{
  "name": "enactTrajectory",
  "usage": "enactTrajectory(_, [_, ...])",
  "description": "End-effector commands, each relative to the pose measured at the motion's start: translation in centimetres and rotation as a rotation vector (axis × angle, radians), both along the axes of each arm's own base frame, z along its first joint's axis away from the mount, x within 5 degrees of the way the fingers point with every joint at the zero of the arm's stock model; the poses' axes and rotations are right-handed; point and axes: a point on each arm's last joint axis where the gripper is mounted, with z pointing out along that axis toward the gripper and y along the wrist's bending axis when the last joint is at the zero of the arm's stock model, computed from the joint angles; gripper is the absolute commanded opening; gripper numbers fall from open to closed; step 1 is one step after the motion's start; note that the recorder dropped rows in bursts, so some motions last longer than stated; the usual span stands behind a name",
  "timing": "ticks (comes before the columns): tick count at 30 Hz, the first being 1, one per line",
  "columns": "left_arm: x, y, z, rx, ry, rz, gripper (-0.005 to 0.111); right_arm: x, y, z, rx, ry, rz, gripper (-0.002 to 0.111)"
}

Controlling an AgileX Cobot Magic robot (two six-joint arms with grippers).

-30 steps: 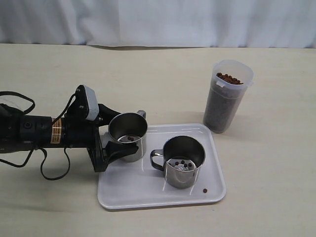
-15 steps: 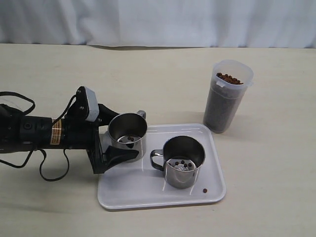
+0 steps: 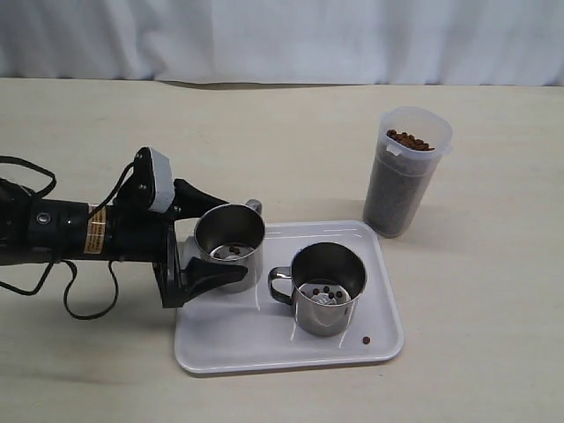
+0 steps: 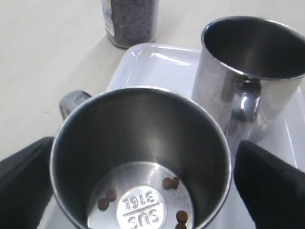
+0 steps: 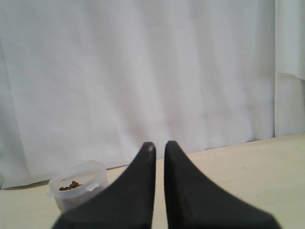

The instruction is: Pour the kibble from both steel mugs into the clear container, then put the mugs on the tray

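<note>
Exterior view: both steel mugs [image 3: 328, 295] on the tray [image 3: 238, 339].
My left gripper [image 3: 226, 240] has jaws spread around one mug [image 3: 231, 231]; my right gripper [image 5: 158, 145] has them pressed together.

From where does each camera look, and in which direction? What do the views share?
Exterior: above the table, looking down at tray, left mug, right mug, container; left arm shows.
Left wrist: on that arm, looking into the left mug between its open left fingers.
Right wrist: on the right arm, facing a white curtain; shut right fingers show.
Shared: the container appears in all three.
</note>
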Motion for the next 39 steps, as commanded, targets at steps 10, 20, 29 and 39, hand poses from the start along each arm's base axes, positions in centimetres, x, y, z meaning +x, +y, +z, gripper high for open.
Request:
enactTrajectory(10, [-0.2,0.3,3.5,-0.022,-0.08,-0.05,0.073,0.0,0.0,-0.1,-0.006,-0.001,-0.008,0.005])
enactTrajectory(20, [0.8,5.2,10.1,-0.185,0.048,0.264,0.035,0.0,0.0,-0.1,-0.006,-0.001,-0.008,0.005])
enactTrajectory(29, [-2.1,9.3,16.5,-0.216,-0.092,0.69,0.0,0.0,0.0,-0.1,-0.006,-0.001,-0.008,0.005])
enactTrajectory(39, [-11.7,11.5,18.6,-0.447,-0.36,0.99,0.0,0.0,0.0,-0.1,-0.006,-0.001,-0.008,0.005])
